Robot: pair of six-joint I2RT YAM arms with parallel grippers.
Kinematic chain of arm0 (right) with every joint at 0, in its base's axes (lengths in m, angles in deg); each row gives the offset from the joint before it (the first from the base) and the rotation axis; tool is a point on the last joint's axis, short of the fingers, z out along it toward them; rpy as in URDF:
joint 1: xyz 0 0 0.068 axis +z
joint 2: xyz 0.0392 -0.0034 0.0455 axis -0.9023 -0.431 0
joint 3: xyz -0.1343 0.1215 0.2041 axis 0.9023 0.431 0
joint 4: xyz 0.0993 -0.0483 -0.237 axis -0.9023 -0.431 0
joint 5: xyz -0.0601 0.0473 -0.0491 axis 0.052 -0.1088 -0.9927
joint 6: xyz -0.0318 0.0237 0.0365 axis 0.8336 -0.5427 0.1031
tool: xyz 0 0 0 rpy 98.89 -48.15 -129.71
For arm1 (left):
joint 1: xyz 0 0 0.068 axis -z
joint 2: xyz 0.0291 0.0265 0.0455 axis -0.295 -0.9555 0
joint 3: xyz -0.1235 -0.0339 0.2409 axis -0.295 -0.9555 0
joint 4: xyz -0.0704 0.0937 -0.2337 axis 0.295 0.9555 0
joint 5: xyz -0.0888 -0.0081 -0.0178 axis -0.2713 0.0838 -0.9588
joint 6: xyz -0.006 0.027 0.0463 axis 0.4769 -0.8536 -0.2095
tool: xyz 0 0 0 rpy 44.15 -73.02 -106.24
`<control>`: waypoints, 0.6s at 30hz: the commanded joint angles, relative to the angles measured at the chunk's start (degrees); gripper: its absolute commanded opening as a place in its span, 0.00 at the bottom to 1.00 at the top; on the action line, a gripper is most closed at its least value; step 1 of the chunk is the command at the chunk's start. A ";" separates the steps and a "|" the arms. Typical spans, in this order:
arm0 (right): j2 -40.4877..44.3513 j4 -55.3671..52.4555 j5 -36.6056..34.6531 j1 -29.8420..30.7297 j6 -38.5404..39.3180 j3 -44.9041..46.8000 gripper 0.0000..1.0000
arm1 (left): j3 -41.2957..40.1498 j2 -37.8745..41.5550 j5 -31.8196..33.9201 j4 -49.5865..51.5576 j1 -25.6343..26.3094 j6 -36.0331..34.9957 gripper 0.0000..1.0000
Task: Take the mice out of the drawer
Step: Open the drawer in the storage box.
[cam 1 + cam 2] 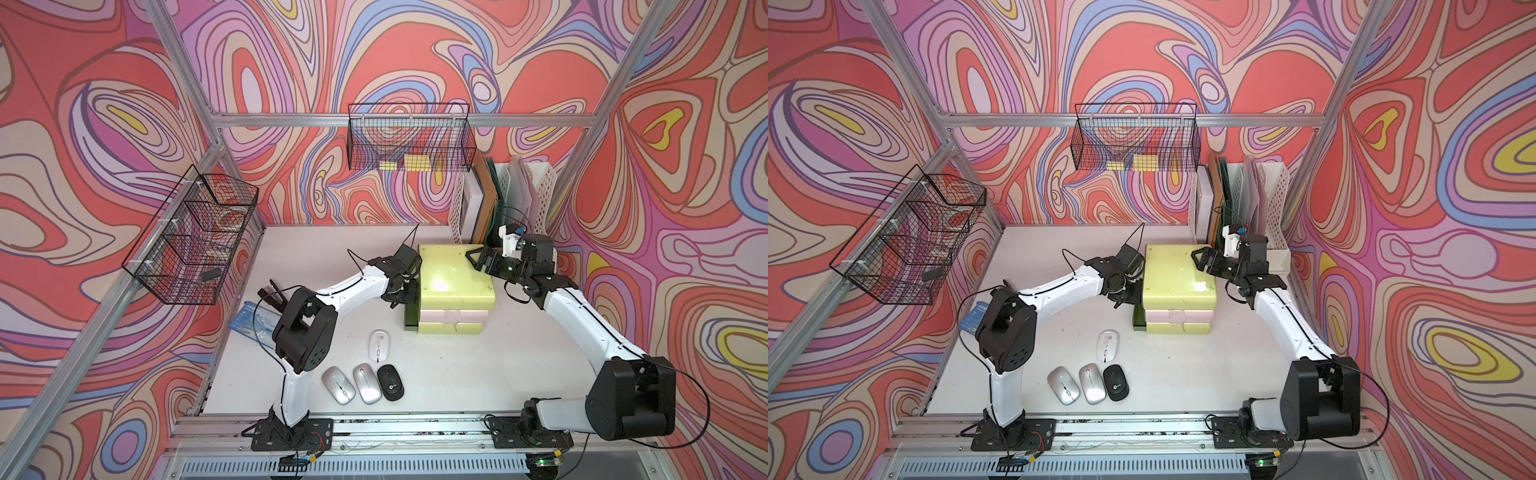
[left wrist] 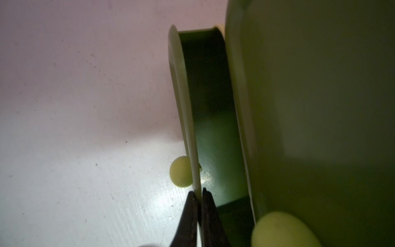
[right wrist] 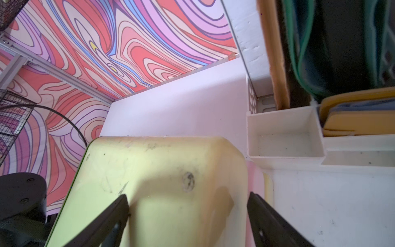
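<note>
**Desk:** Where are the mice?

**Operator:** I see four on the white table point(image 1: 457, 374), at seven o'clock from the drawer cabinet point(image 1: 457, 278). There is a smooth oval white mouse point(image 1: 379, 345). At its six o'clock lies a row side by side: a shiny silver mouse point(image 1: 338, 385), a second silver mouse point(image 1: 367, 383), then a matte black mouse point(image 1: 390, 382).

**Desk:** And the claws?

**Operator:** My left gripper point(image 2: 197, 192) is clenched on the thin pale edge of the drawer front panel point(image 2: 181, 96), just beside its round knob point(image 2: 180, 171). The drawer point(image 1: 411, 318) stands slightly out on the cabinet's nine o'clock side, its inside glossy dark green. My right gripper point(image 3: 188, 195) is spread wide, grasping nothing, over the scuffed yellow-green plastic top at the cabinet's one o'clock corner. I cannot tell whether it touches.
</note>
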 commanded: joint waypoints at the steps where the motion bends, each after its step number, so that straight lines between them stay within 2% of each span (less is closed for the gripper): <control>1: -1.37 -13.07 -4.57 1.03 1.53 4.24 0.90 | 4.41 -4.10 -14.07 -6.85 6.24 -2.25 0.00; 7: 0.80 -14.74 -7.24 1.06 1.94 5.12 0.91 | 10.01 -8.31 -16.38 -7.27 9.24 -2.05 0.00; 11: 0.22 -14.83 -7.51 1.06 2.12 4.78 0.91 | 9.92 -8.44 -16.53 -7.40 9.46 -2.06 0.00; 14: -0.35 -14.77 -7.51 1.05 2.29 4.60 0.91 | 8.01 -6.84 -10.49 -2.45 8.29 -4.28 0.00; 16: -0.46 -14.68 -7.51 1.01 2.47 4.64 0.91 | 3.64 -4.37 -4.34 0.48 5.05 -3.51 0.00; 18: -0.83 -14.25 -7.34 1.06 2.47 4.77 0.91 | -1.16 -1.81 -1.17 1.78 1.01 -2.83 0.00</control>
